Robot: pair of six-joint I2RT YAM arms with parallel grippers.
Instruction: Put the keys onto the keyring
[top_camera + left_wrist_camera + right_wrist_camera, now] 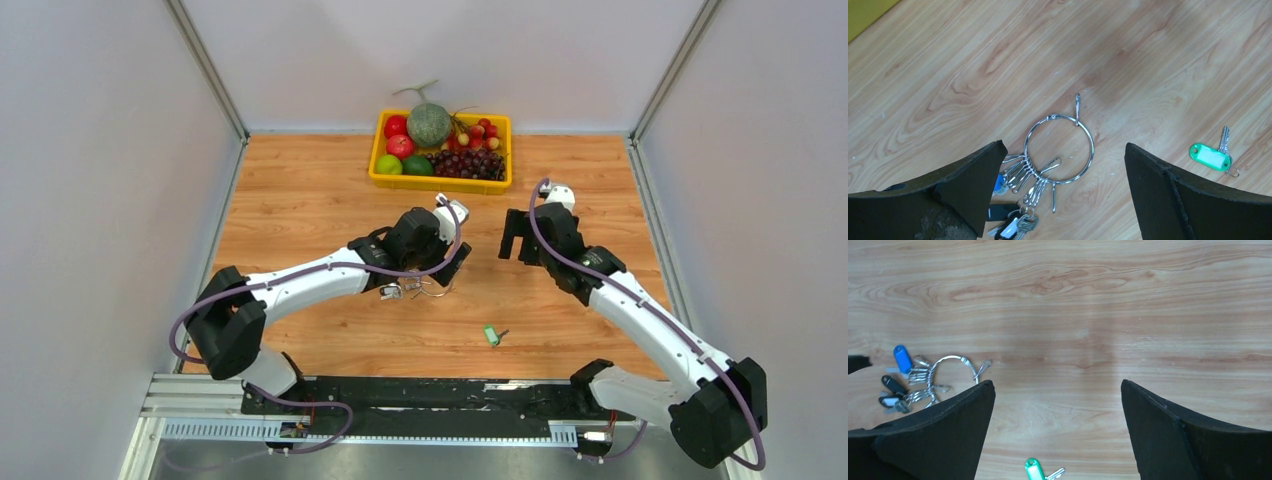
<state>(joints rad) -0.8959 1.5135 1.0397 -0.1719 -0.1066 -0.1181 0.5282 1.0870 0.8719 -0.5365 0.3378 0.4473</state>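
Observation:
The keyring [1091, 150], a thin silvery wire ring, lies flat on the wooden table. It carries several clips and keys [1024, 223], one with a blue head [998, 185]. It also shows in the top view [432, 292] and the right wrist view [950, 358]. A key with a green head [1210, 156] lies loose to the right of the ring, and shows in the top view [491, 335] and the right wrist view [1035, 471]. My left gripper [1063, 146] is open above the ring, holding nothing. My right gripper [1057, 382] is open and empty, above bare wood to the right.
A yellow tray [440, 186] of fruit stands at the back middle of the table. Grey walls close in the left, right and back sides. The arm bases and a metal rail [400, 395] run along the near edge.

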